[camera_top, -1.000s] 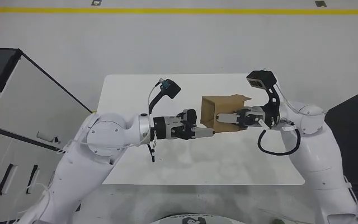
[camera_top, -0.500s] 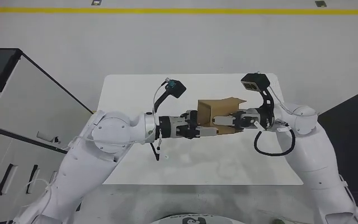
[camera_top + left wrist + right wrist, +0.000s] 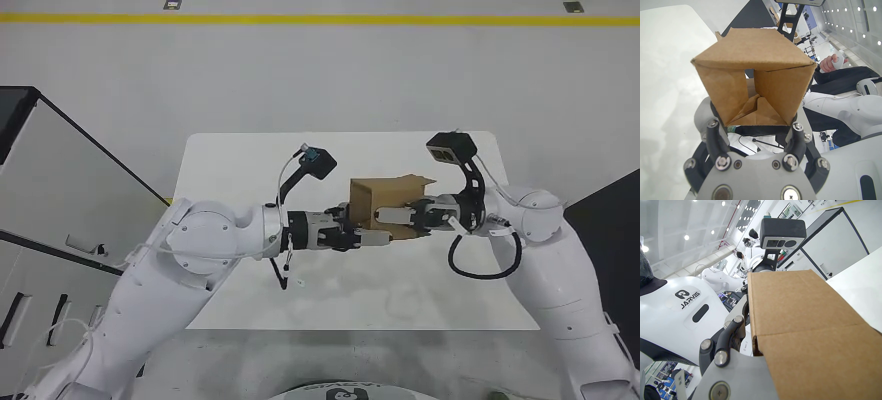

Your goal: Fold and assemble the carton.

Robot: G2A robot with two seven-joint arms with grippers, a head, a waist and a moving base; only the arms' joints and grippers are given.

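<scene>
Carton [image 3: 385, 200] is sitting over the tabletop [image 3: 300, 290], a little right of its middle and nearer the far edge than the near one. Its underside is not touching the surface. It is lying on its side as an open tube, with its long axis running left to right along the line between the two arms.

Right gripper [image 3: 396, 214] is sitting on the right-edge side and appears to be clamping one carton wall. One finger [image 3: 734, 328] is showing against the outside of the wall and its partner is hiding behind the cardboard, so the clamp is my reading.

Left gripper [image 3: 372, 237] is sitting at the carton's left mouth with its jaws spread wide. Its fingers [image 3: 715, 136] are flanking the two lower corners of the mouth and are pinching nothing that I can see.

Key relation: the mouth is facing straight at the left gripper, so the carton is lying directly ahead of it, just beside or touching. At the far end, the inner flaps [image 3: 757, 109] are standing partly folded, with a gap showing between them.

Judgement: the left gripper is the free one at the mouth end. Any push along the tube's axis is going to load the right gripper's hold.
</scene>
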